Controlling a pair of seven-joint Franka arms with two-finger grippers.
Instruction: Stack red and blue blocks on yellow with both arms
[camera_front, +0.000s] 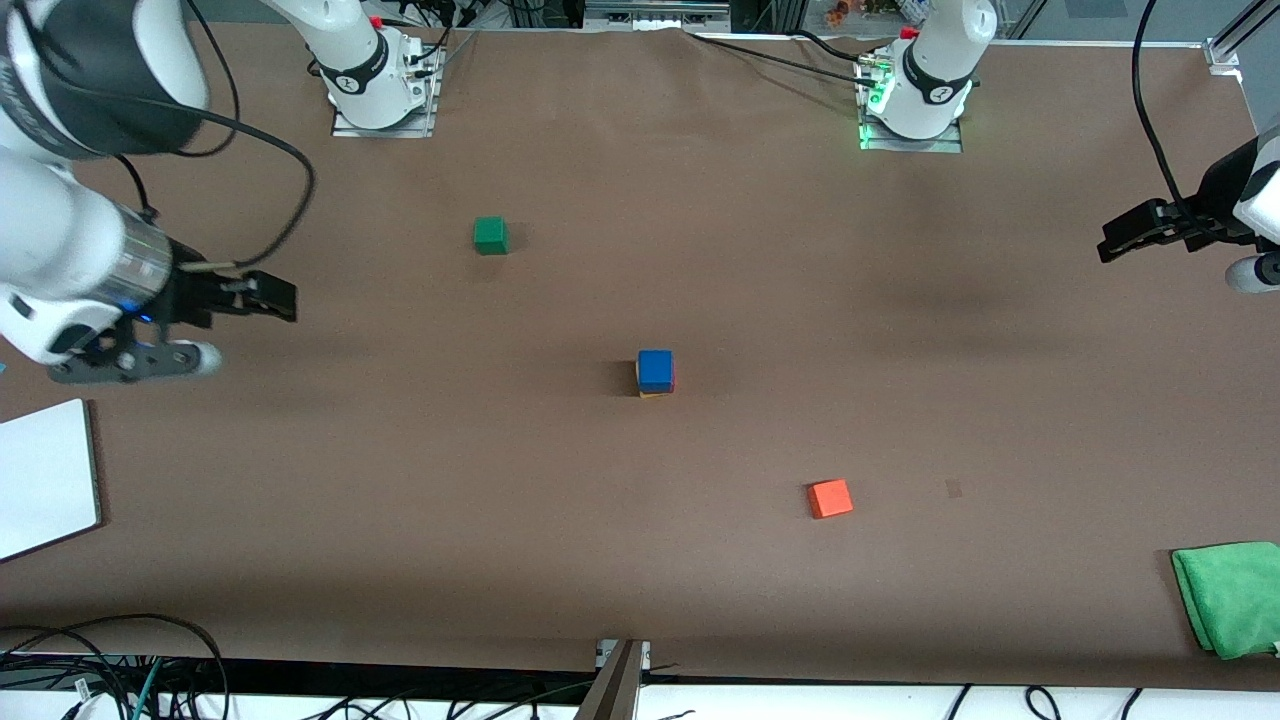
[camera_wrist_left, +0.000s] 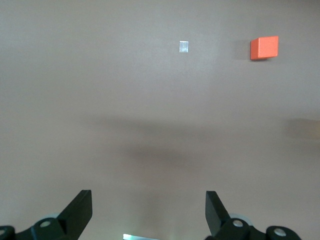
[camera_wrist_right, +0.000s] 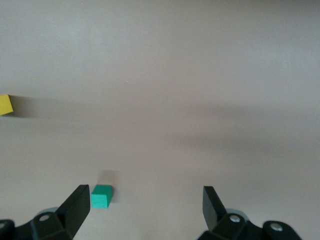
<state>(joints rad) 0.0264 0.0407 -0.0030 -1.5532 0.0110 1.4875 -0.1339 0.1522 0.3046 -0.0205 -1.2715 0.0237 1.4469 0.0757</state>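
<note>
The blue block (camera_front: 655, 368) tops a stack in the middle of the table. A thin red edge (camera_front: 673, 377) shows under it and a yellow sliver (camera_front: 652, 395) at the stack's foot. The yellow cube also shows at the edge of the right wrist view (camera_wrist_right: 4, 105). My right gripper (camera_front: 285, 298) is open and empty over bare table toward the right arm's end (camera_wrist_right: 146, 207). My left gripper (camera_front: 1110, 245) is open and empty over bare table at the left arm's end (camera_wrist_left: 148, 210). Both are well apart from the stack.
A green cube (camera_front: 490, 235) (camera_wrist_right: 101, 195) lies farther from the front camera than the stack. An orange cube (camera_front: 830, 498) (camera_wrist_left: 264, 47) lies nearer. A white board (camera_front: 45, 480) is at the right arm's end, a green cloth (camera_front: 1230, 595) at the left arm's end.
</note>
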